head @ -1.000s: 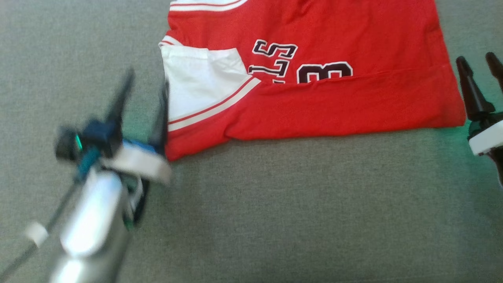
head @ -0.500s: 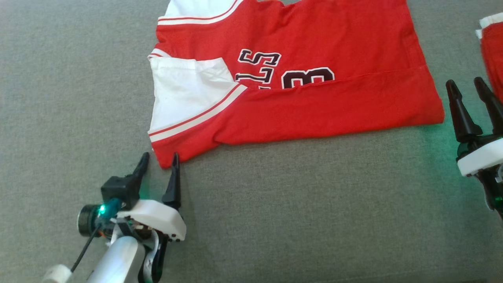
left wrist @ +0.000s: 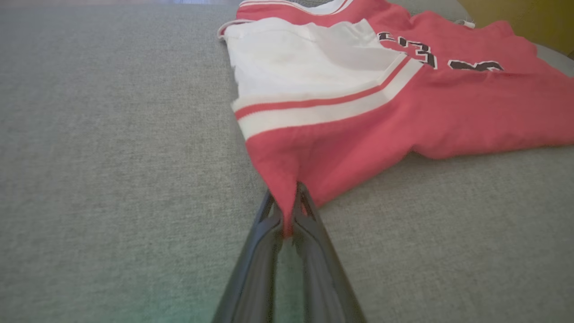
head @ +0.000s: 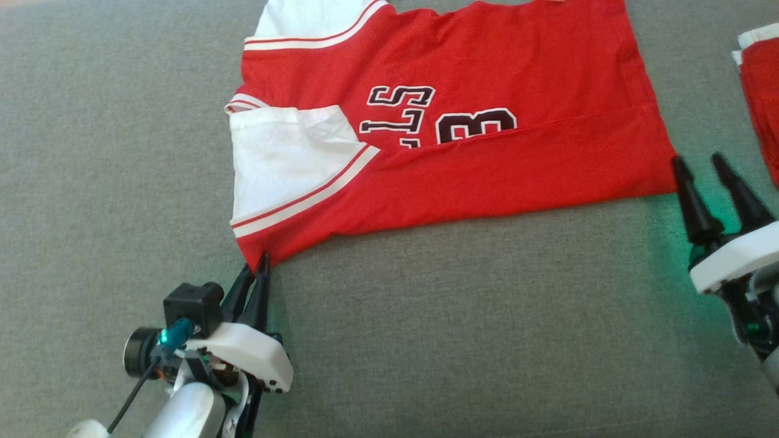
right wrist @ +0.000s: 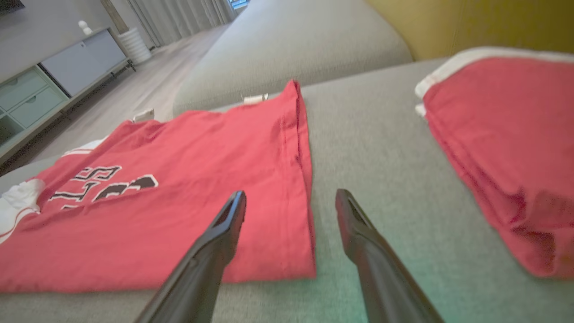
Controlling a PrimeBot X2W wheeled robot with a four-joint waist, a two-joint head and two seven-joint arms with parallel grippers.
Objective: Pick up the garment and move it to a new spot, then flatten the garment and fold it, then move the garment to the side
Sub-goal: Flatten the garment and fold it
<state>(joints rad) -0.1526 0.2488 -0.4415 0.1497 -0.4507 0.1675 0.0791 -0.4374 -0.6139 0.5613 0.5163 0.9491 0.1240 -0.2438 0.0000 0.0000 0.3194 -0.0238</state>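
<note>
The garment [head: 462, 115] is a red jersey with white sleeves and dark lettering, lying partly folded on the grey cushion; it also shows as the garment [left wrist: 358, 107] and the garment [right wrist: 179, 197]. My left gripper [head: 255, 271] is shut on its near left corner, and red cloth is pinched between the fingers of the left gripper [left wrist: 287, 211]. At the garment's near right corner my right gripper [head: 700, 167] stands open. In the right wrist view, the right gripper [right wrist: 289, 197] straddles that corner, its left finger over the cloth.
A second red cloth with white trim [head: 761, 103] lies at the right edge, also seen as the red cloth [right wrist: 502, 139]. Grey sofa cushion [head: 426, 334] stretches all around. A yellow wall [right wrist: 471, 22] and a floor with a cabinet [right wrist: 54, 72] lie beyond.
My left gripper pulled back from the garment's left edge to its near left corner and closed on it. The right gripper moved closer to the near right corner. The camera shifted.
</note>
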